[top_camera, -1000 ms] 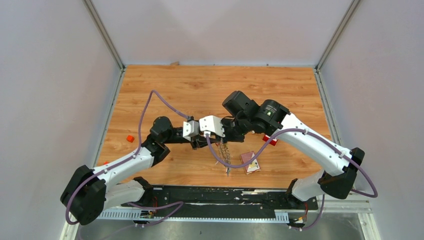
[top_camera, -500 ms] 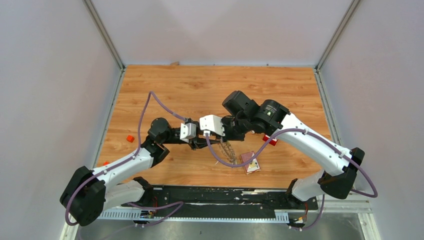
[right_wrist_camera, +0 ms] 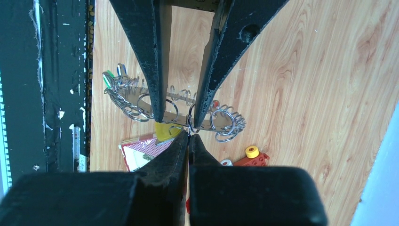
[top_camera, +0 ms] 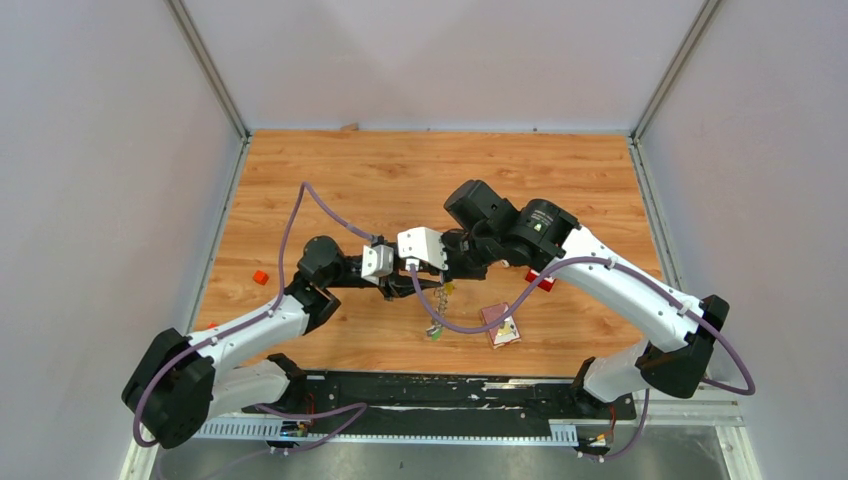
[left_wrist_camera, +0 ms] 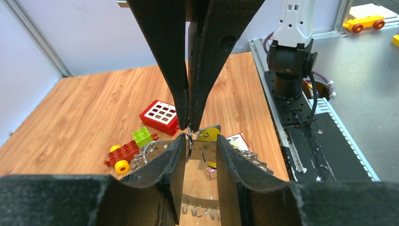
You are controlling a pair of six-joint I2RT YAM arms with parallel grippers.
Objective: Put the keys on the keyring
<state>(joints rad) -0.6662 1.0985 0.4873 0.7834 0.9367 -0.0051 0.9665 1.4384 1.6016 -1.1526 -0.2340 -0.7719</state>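
The two arms meet nose to nose over the middle of the wooden table (top_camera: 400, 180). The right gripper (right_wrist_camera: 188, 137) is clenched, its tips pinching a thin wire loop that seems to be part of the keyring (top_camera: 438, 302), though the loop is too fine to be sure. The keyring hangs at 6 o'clock from that pinch, clear of the boards, with a green tag (top_camera: 432, 331) at its low end. The left gripper (left_wrist_camera: 201, 143) faces it with its jaws apart. They straddle the same wire and a yellow-tagged key (left_wrist_camera: 210, 133) that sits just beside the right tips. I cannot tell if the left pads press on anything. On the table a patterned card (top_camera: 501, 325) lies at 4 o'clock of the keyring. A red block with white buttons (left_wrist_camera: 159, 115) lies at 3 o'clock of the meeting point. In the left wrist view, a yellow-red-green toy (left_wrist_camera: 128, 151) sits near that block.
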